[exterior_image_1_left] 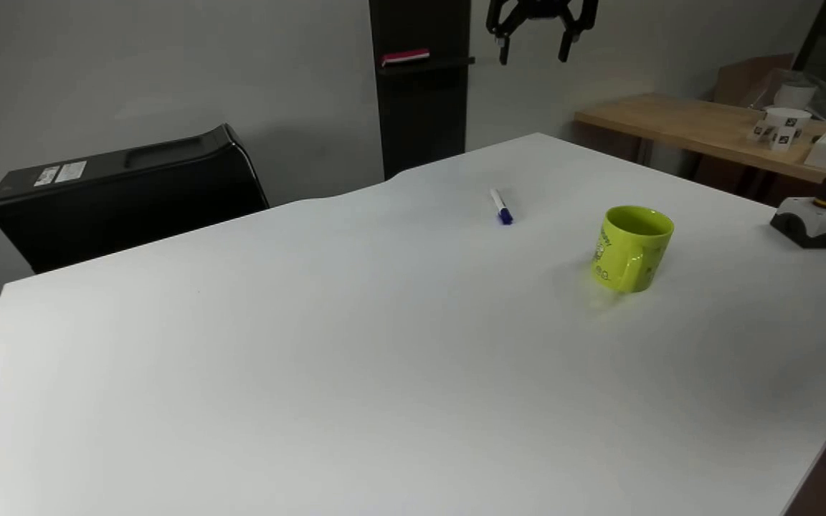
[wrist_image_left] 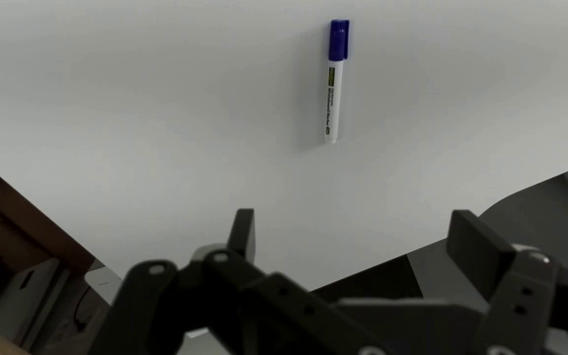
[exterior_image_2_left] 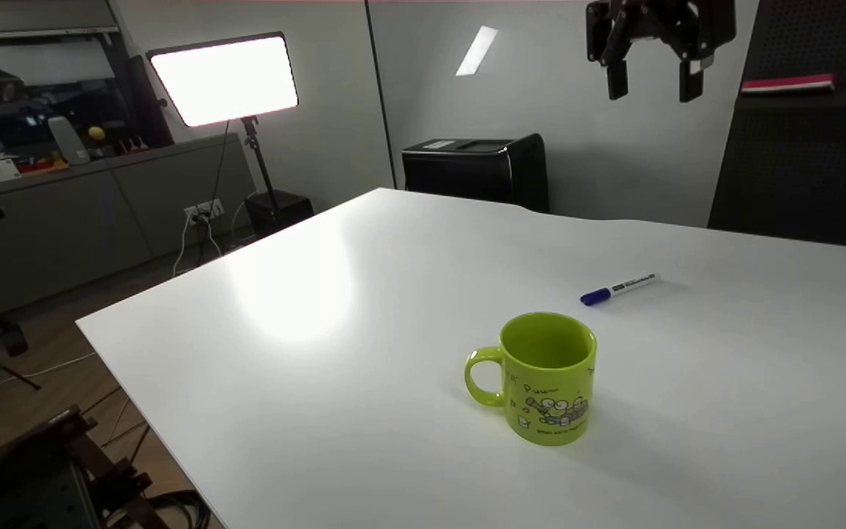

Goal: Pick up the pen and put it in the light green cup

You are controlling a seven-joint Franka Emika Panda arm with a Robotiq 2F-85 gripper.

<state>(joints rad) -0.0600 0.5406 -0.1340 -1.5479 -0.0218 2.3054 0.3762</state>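
Observation:
The pen is a slim white marker with a blue cap. It lies flat on the white table in both exterior views, where the pen (exterior_image_1_left: 500, 206) (exterior_image_2_left: 620, 289) is apart from the cup. In the wrist view the pen (wrist_image_left: 335, 81) lies above the fingers, cap end up. The light green cup (exterior_image_1_left: 632, 251) (exterior_image_2_left: 549, 389) stands upright with its handle at the side; it is out of view in the wrist view. My gripper (exterior_image_1_left: 533, 57) (exterior_image_2_left: 654, 88) hangs high above the table, open and empty. Its two fingers are wide apart in the wrist view (wrist_image_left: 350, 231).
The white table (exterior_image_1_left: 298, 344) has a wavy far edge. A stop button box (exterior_image_1_left: 819, 215) sits at its side. A black bin-like box (exterior_image_1_left: 126, 190) stands behind the table. A wooden table (exterior_image_1_left: 660, 115) holds white marked objects. A bright light panel (exterior_image_2_left: 225, 79) stands at the back.

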